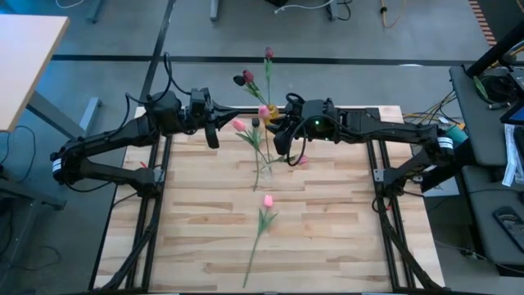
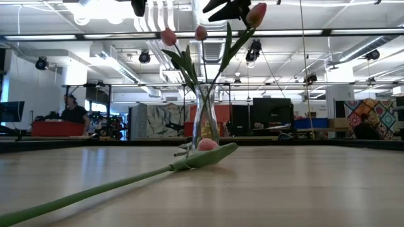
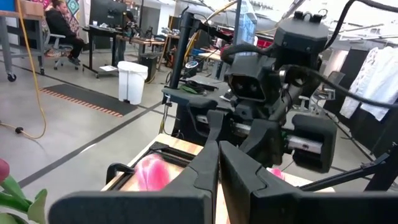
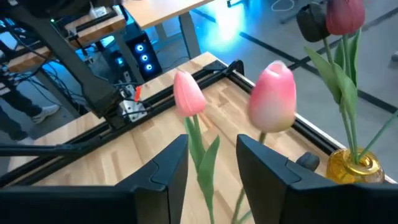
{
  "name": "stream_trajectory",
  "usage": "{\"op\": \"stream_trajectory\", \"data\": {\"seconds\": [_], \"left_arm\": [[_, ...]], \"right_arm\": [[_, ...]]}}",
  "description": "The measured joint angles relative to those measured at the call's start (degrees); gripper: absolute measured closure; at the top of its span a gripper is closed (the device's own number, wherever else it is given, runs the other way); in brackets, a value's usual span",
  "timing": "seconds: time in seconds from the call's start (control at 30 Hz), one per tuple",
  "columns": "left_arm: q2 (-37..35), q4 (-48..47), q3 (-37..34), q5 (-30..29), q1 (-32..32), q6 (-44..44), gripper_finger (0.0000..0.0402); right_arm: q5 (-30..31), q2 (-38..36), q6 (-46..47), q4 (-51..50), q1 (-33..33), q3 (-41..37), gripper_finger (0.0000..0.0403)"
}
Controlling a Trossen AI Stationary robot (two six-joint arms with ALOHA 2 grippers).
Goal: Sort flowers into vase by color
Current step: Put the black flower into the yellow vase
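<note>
Right gripper (image 4: 211, 165) jaws apart around a light pink artificial tulip (image 4: 272, 99) stem: light, bendy, best pinched mid-stem. Left gripper (image 3: 217, 174) jaws together.

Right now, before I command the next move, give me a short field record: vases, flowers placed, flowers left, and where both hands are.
clear vase: glass vase mid-table, holding pink tulips
yellow vase: small vase at the far edge, holding maroon tulips
left on table: one pink tulip lying flat, nearer than the clear vase
right hand: open, above the clear vase, pink tulip stem between its fingers
left hand: shut, empty, waiting beside the clear vase
</note>
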Motion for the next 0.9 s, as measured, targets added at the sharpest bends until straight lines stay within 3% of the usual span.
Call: {"op": "stream_trajectory", "data": {"seconds": [0.43, 0.57, 0.77, 0.9], "left_arm": [[0.0, -0.3, 0.0, 0.0, 0.0, -1.6, 0.0402], [-0.1, -5.7, 0.0, -4.0, 0.0, -3.7, 0.0402], [-0.7, -15.6, -0.6, -10.9, 0.1, -8.3, 0.0402], [-1.9, -15.7, -3.7, -11.9, 0.6, -12.8, 0.0402]], "right_arm": [[-5.1, 0.0, 1.6, -8.4, -0.1, 6.6, 0.0251], [-4.4, -0.5, -1.5, -14.2, -0.5, 10.3, 0.0285], [-1.9, -2.9, -5.9, -23.5, -2.7, 14.6, 0.0382], [-0.9, -5.4, -6.5, -26.6, -4.6, 15.2, 0.0389]]}}
